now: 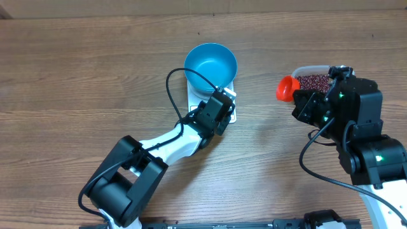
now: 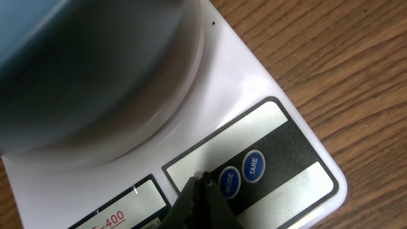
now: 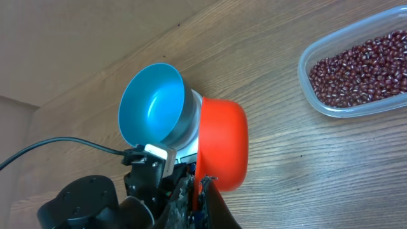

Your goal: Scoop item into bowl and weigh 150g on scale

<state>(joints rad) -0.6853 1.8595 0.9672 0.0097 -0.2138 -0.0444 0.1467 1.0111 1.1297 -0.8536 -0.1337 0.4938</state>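
The blue bowl (image 1: 210, 62) stands on the white scale (image 1: 227, 116); its inside looks bare (image 3: 152, 105). My left gripper (image 1: 224, 105) is shut, its tip (image 2: 202, 180) down on the scale's (image 2: 254, 83) button strip just left of the MODE button (image 2: 229, 182). My right gripper (image 3: 202, 189) is shut on the handle of the red-orange scoop (image 3: 220, 143), which hangs over bare wood between the scale and the tub (image 1: 287, 88). I see into the scoop from overhead, and it looks empty. The dark red beans (image 3: 359, 63) lie in the clear tub (image 3: 318, 105).
The TARE button (image 2: 253, 166) sits right of MODE, and the display (image 2: 121, 207) is to the left. A black cable (image 1: 181, 76) arcs from the left arm past the bowl. The tub (image 1: 304, 69) is partly under the right arm (image 1: 356, 114).
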